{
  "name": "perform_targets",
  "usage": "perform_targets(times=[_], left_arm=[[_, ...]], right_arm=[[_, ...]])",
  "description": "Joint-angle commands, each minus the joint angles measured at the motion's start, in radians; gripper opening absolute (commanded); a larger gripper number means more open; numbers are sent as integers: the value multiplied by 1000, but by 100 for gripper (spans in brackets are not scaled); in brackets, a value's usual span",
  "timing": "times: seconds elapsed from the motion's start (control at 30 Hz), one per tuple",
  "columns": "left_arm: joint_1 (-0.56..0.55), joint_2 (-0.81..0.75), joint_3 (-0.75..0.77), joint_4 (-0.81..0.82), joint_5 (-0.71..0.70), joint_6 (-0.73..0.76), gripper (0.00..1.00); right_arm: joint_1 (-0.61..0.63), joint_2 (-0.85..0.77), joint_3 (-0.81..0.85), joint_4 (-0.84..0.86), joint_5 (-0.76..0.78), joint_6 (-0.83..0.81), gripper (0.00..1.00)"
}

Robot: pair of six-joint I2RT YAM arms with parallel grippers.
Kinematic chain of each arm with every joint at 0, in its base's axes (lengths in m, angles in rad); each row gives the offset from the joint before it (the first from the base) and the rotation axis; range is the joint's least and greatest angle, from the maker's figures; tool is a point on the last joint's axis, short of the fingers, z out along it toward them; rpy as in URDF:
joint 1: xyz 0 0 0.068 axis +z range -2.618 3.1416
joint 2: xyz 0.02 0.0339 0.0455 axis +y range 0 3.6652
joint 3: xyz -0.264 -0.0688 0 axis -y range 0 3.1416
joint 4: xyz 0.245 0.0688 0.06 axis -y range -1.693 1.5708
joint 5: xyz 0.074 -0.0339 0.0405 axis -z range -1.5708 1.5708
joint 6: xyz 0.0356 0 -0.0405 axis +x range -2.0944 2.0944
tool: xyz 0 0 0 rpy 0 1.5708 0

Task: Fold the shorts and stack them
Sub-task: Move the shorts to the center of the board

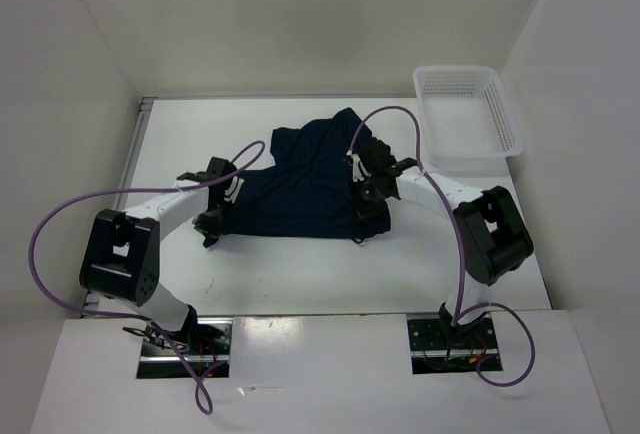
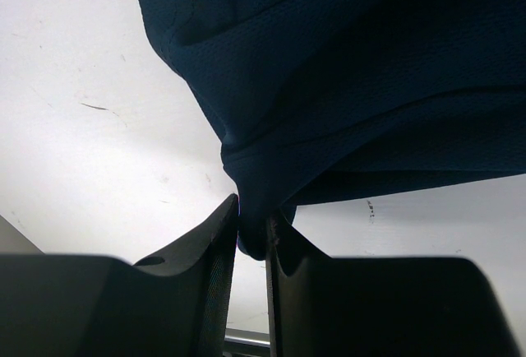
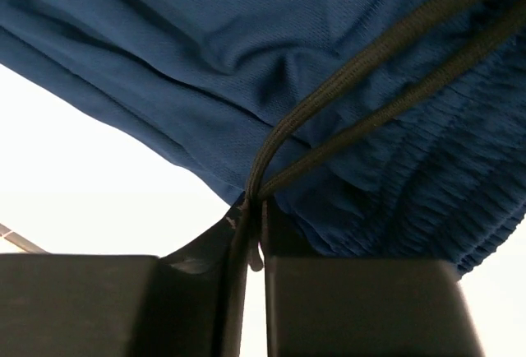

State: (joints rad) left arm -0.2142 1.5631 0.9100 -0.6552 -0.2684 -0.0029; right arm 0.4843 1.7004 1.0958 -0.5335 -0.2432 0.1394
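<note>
The dark navy shorts (image 1: 300, 182) lie partly rumpled on the white table, between my two grippers. My left gripper (image 1: 222, 214) is at the shorts' left edge. In the left wrist view it (image 2: 253, 227) is slightly open around a bunched fold of the shorts (image 2: 370, 69), lifted a little off the table. My right gripper (image 1: 362, 199) is at the shorts' right edge. In the right wrist view it (image 3: 255, 213) is shut on the dark drawstring (image 3: 362, 61), above the edge of the shorts (image 3: 205, 44) by the gathered waistband.
A white mesh basket (image 1: 505, 119) stands at the back right of the table (image 1: 300, 274). White walls enclose the table on the left, back and right. Purple cables loop from both arms.
</note>
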Motion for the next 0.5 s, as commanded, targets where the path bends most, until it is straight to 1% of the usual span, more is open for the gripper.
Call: perform_targets(times=[0.0, 0.07, 0.17, 0.2, 0.23, 0.33, 0.47], left_arm=[[-2, 9, 38, -18, -3, 3, 26], [-2, 9, 38, -18, -3, 3, 26], [-2, 9, 38, -18, -3, 3, 26], [-2, 9, 38, -18, -3, 3, 26], [-2, 9, 38, -18, -3, 3, 26], [-2, 18, 38, -18, -3, 3, 26], [-2, 18, 38, -18, -3, 3, 26]], right_arm=[[14, -18, 41, 41, -21, -1, 5], [14, -27, 41, 50, -50, -12, 1], [14, -38, 55, 59, -167, -29, 0], [14, -47, 55, 59, -221, -43, 0], [14, -47, 82, 59, -372, -76, 0], [-4, -47, 137, 89, -609, -77, 0], [-45, -24, 220, 113, -758, -77, 0]])
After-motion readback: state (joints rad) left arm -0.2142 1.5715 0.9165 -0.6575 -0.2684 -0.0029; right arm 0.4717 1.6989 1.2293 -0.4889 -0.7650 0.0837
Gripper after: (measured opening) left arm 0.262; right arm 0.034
